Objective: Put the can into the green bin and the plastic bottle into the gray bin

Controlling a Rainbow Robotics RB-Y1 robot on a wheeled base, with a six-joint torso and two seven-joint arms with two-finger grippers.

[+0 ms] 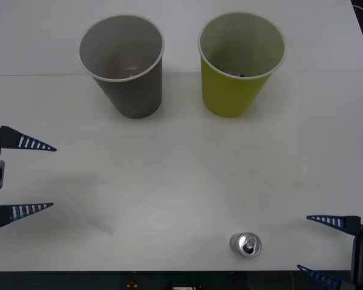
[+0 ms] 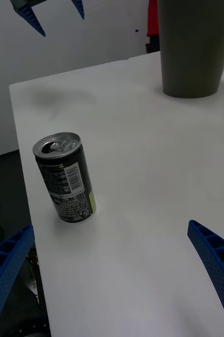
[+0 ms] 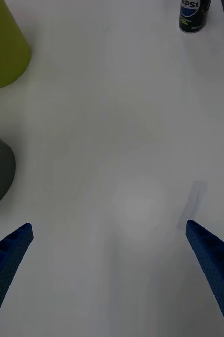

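In the right wrist view the gray bin (image 2: 196, 47) is cut off by the picture's edge — its rim is out of sight. The fine print on the can (image 2: 65, 176) is too small to read. In the left wrist view the can's top is cut off, and the green bin (image 3: 4, 47) shows only its lower wall. Something small and dark lies inside the green bin in the front view — too small to tell.
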